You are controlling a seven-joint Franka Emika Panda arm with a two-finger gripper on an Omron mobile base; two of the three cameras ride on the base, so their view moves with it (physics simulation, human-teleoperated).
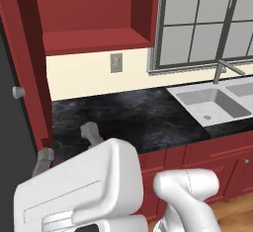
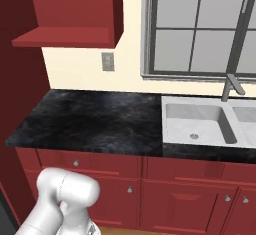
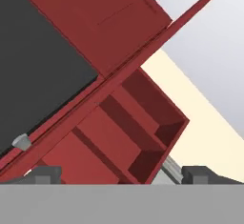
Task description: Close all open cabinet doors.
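Standing open, the cabinet door [image 1: 29,63] is seen edge-on at the left of the left base view, its long axis vertical, swung out from the wall toward the robot, with a small silver knob [image 1: 18,92] near its lower corner. Behind it the open cabinet [image 1: 94,14] shows bare red shelves above the black tabletop [image 1: 133,117]. In the hand view the same door [image 3: 143,46] runs as a thin red edge slanting from lower left to upper right, above and ahead of the gripper [image 3: 121,174], apart from it. The gripper's jaws are spread wide, holding nothing. A sink [image 2: 197,121] lies to the right under the window [image 2: 200,29].
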